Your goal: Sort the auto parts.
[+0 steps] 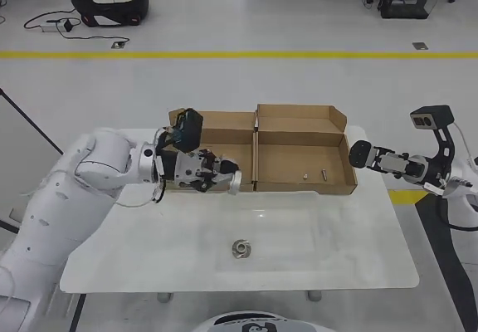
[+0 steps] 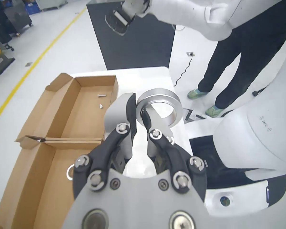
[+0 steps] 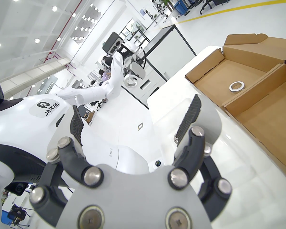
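left gripper (image 1: 226, 177): over the front wall of the left box, clamped on the held ring. Left wrist view (image 2: 138, 107) has one finger through the hole and the other on the outer wall.
held ring (image 2: 159, 107): silver, thick-walled, off the table. Flat face tilted up toward the wrist camera, hole axis roughly along the fingers. A round part, so no long axis. From the top (image 1: 233, 183) it is just a pale blob past the fingertips. Right wrist view (image 3: 131, 81) sees it far off with the hole visible.
left box (image 1: 222, 133): brown cardboard, flaps up, touching the right box along a shared wall.
loose ring (image 3: 237, 86): lies flat on the left box floor, hole up, seen whole from the right wrist. In the left wrist view (image 2: 70, 171) the gripper linkage covers most of it.
small metal part (image 1: 241, 248): round, alone on the white table (image 1: 322, 241) near the front edge, well apart from both boxes.
right box (image 1: 301, 116): same cardboard, at the back of the table.
bolts (image 1: 305, 176): two, near each other on the right box floor by the front wall. In the left wrist view (image 2: 101, 95) one lies on its side. Can't tell the other's pose.
right gripper (image 3: 135, 106): fingers spread wide, nothing between them, level with the right box's outer end wall (image 1: 357, 155).
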